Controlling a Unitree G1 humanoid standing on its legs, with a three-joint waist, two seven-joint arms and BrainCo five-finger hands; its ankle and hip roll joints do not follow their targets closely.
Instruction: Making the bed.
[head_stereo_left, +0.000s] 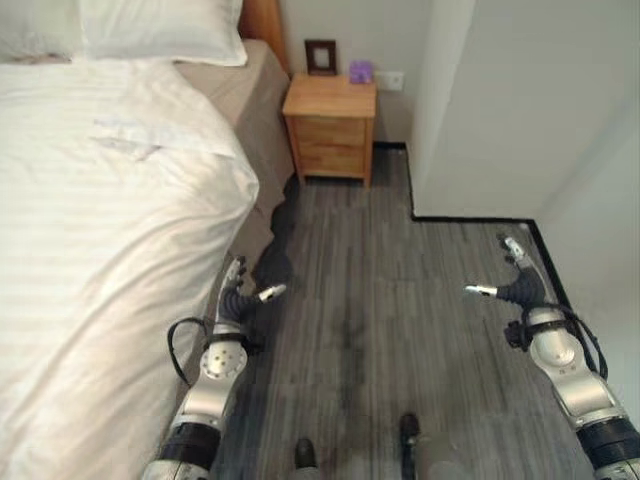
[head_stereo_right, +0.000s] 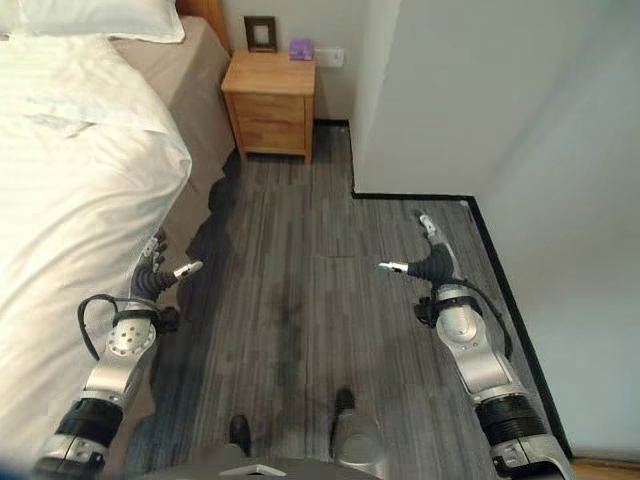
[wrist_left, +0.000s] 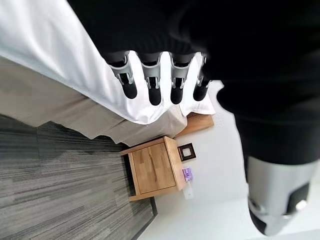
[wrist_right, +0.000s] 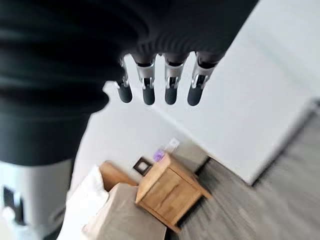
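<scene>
Beside the bed (head_stereo_left: 60, 330), the white duvet (head_stereo_left: 110, 200) hangs over its edge just beside the left hand (head_stereo_left: 238, 292), fingers relaxed, empty. Well apart, the right hand (head_stereo_left: 512, 283) hovers loose over the floor (head_stereo_left: 380, 300).

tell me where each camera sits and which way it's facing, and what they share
Left eye view: on the head, looking down at the bed, the floor and both arms, left robot hand by the bed edge.
Right eye view: beside it, same scene, right robot hand over the floor.
Left wrist view: along straight fingers toward bed and nightstand.
Right wrist view: along straight fingers toward wall and nightstand.
All four share the nightstand.
</scene>
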